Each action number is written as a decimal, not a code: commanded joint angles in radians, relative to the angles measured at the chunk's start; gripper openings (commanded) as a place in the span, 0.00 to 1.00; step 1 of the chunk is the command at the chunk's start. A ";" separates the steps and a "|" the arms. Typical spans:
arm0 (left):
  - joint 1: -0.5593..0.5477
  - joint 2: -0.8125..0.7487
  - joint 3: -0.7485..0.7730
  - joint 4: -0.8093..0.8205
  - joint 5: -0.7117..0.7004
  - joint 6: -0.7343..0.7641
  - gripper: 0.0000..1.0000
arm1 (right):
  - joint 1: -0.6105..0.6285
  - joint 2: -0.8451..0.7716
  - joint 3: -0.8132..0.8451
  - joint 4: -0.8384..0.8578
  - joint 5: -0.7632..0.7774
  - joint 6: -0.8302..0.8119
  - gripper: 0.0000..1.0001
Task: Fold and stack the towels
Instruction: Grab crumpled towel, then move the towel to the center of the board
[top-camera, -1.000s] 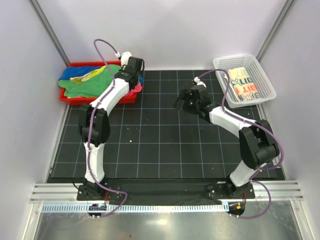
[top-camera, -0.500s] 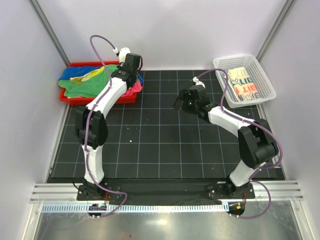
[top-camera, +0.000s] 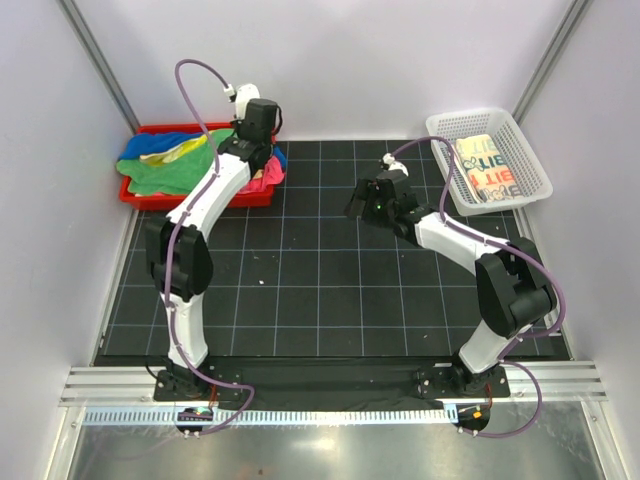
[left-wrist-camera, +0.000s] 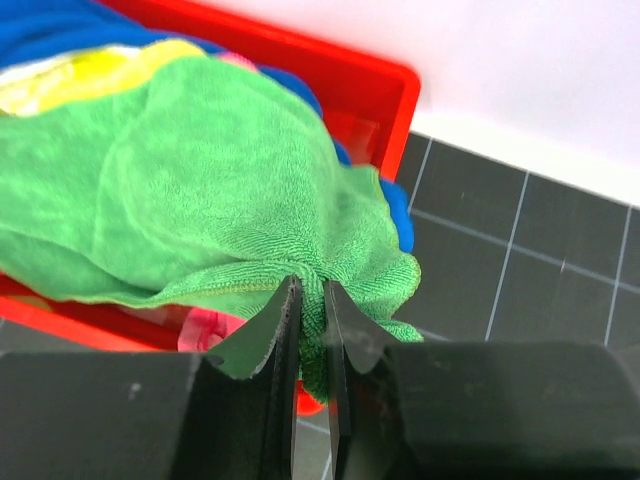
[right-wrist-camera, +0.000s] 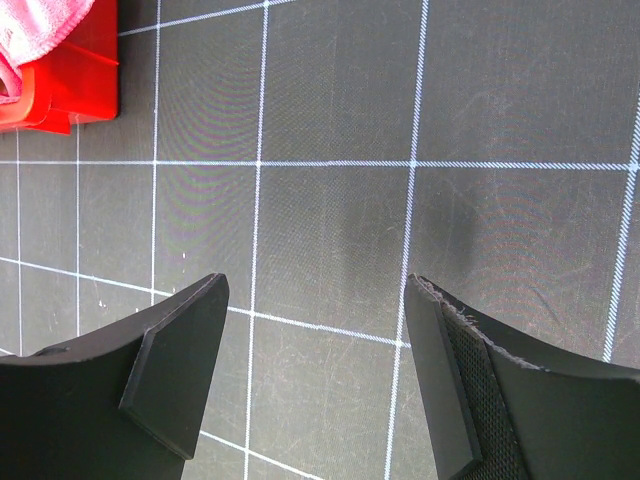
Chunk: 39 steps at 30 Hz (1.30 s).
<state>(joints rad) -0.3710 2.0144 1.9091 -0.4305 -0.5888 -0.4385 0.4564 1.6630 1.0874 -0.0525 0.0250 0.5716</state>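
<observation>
At one red tray's (left-wrist-camera: 385, 85) rim, one green towel (left-wrist-camera: 200, 190) pinched between left jaws; right jaws spread.

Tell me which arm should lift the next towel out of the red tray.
Left. The left gripper is at the red tray, pinching a hanging corner of the green towel. The right gripper hangs open over the mat, apart from the tray.

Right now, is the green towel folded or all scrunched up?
Scrunched up. The green towel lies bunched in the red tray, one corner hanging over the rim, pinched by the left pincer.
</observation>
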 joint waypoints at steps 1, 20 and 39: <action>-0.002 -0.069 0.045 0.131 -0.057 0.061 0.17 | 0.007 -0.002 0.042 0.031 0.021 -0.022 0.78; -0.003 -0.134 0.131 0.326 -0.019 0.170 0.00 | 0.028 -0.016 0.046 0.046 0.081 -0.045 0.78; -0.441 -0.488 -0.260 0.177 0.392 -0.045 0.00 | -0.171 -0.245 0.125 -0.295 0.242 -0.010 0.79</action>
<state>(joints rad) -0.6884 1.5883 1.7626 -0.2317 -0.2871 -0.4171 0.3401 1.5242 1.2385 -0.2737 0.2291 0.5388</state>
